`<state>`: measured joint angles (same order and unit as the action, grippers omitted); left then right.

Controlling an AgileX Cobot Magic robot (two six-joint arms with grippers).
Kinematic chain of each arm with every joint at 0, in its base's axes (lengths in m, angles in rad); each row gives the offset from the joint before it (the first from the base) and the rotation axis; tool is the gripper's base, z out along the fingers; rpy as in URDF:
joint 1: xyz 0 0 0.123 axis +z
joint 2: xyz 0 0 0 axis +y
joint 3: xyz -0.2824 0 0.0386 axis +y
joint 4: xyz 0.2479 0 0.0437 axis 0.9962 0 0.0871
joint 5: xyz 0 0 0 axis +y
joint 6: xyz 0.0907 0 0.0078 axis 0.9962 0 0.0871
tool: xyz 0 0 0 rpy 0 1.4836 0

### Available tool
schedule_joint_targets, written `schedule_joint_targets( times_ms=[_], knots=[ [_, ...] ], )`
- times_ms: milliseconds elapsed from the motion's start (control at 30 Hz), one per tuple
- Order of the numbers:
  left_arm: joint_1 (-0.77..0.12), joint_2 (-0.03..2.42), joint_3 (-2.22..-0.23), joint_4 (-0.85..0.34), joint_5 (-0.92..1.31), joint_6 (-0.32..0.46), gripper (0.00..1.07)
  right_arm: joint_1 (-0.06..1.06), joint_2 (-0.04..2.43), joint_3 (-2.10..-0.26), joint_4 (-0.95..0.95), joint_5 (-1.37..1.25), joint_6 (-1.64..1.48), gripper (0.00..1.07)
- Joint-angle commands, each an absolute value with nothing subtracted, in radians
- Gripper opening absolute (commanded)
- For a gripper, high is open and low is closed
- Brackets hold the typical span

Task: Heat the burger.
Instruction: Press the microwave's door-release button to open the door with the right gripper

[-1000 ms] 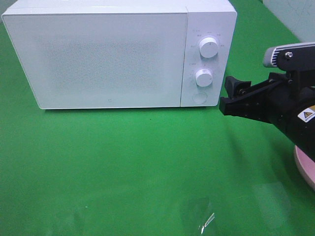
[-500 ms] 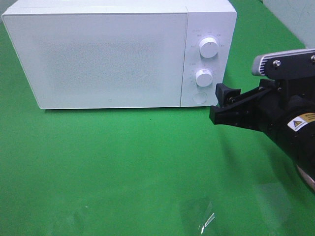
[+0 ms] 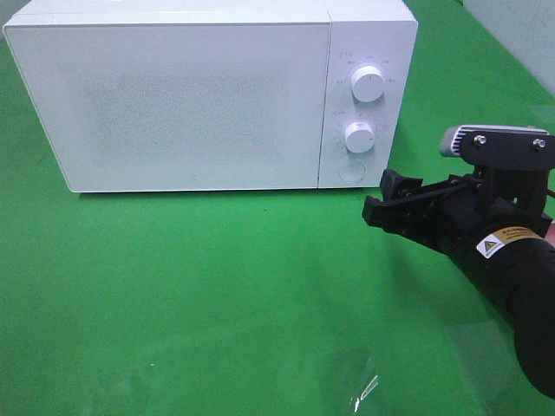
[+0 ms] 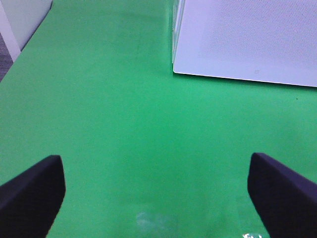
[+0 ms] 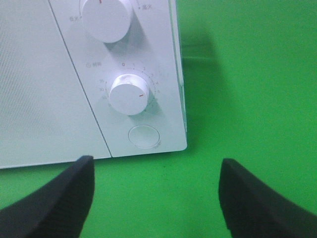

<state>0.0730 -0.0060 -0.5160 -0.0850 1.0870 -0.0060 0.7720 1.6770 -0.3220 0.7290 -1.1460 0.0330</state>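
Your tabletop point(image 3: 217, 286) is a flat, bright green surface. A white microwave point(image 3: 191, 104) stands on it toward the far left corner, with its door shut and its front facing the near edge. The microwave's base rests flat on the green, and open tabletop runs along its front and past its right end. Close to the near edge, right of the middle, you'll see a small glossy patch point(image 3: 364, 390); what it is can't be told.

The microwave point(image 3: 208, 100) blocks the back of the green table point(image 3: 217, 303), and its door point(image 3: 173, 113) is shut, so I have no way inside. In front of it the table lies open across its width. My right gripper point(image 3: 379, 198) hangs near the lower corner of the control panel point(image 3: 386, 113), not touching.
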Motion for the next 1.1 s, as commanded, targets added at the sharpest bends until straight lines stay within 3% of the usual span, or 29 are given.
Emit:
schedule_joint_targets(
  times_ms=[33, 167, 200, 233, 300, 467, 567, 1100],
  knots=[
    [0.074, -0.021, -0.517, -0.093, 1.068, -0.014, 0.92, 0.774, 1.677, -0.323, 0.726, -1.165, 0.164, 0.63],
    [0.074, -0.021, -0.517, -0.093, 1.068, -0.014, 0.92, 0.774, 1.677, -0.323, 0.722, -1.142, 0.410, 0.51],
    [0.074, -0.021, -0.517, -0.093, 1.068, -0.014, 0.92, 0.774, 1.677, -0.323, 0.722, -1.133, 0.578, 0.43],
    [0.074, -0.021, -0.517, -0.093, 1.068, -0.014, 0.92, 0.774, 1.677, -0.323, 0.722, -1.133, 0.578, 0.43],
    [0.074, -0.021, -0.517, -0.093, 1.068, -0.014, 0.92, 0.774, 1.677, -0.323, 0.696, -1.119, 0.895, 0.24],
    [0.074, -0.021, -0.517, -0.093, 1.068, -0.014, 0.92, 0.774, 1.677, -0.323, 0.662, -1.118, 1.061, 0.13],
    [0.074, -0.021, -0.517, -0.093, 1.068, -0.014, 0.92, 0.774, 1.677, -0.323, 0.613, -1.119, 1.215, 0.00],
    [0.074, -0.021, -0.517, -0.093, 1.068, -0.014, 0.92, 0.768, 1.759, -0.325, 0.594, -1.107, 1.358, 0.00]
  ],
)
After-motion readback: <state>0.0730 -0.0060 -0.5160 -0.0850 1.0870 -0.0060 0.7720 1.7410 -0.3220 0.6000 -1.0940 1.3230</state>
